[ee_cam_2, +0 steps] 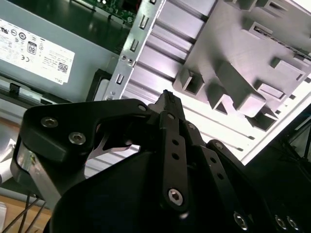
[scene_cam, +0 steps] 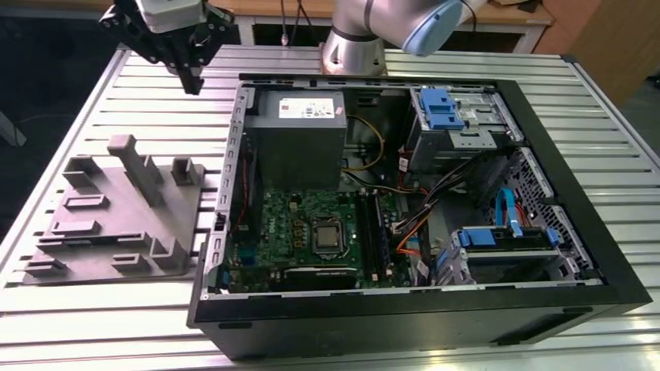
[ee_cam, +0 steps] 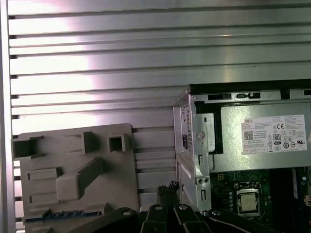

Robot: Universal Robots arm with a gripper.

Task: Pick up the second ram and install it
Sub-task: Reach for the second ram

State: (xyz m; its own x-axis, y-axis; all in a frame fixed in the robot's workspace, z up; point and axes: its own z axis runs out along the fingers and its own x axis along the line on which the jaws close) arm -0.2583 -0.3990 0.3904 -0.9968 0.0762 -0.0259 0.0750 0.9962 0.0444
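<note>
Exterior view, far left — hovering with black metal gripper (scene_cam: 193,85) closed, empty; likely aiming for thin dark second ram (ee_cam: 63,213) — in grey moulded tray (scene_cam: 108,224).

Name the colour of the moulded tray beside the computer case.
Plain grey, no pattern. The moulded tray shows best in the exterior view.
</note>
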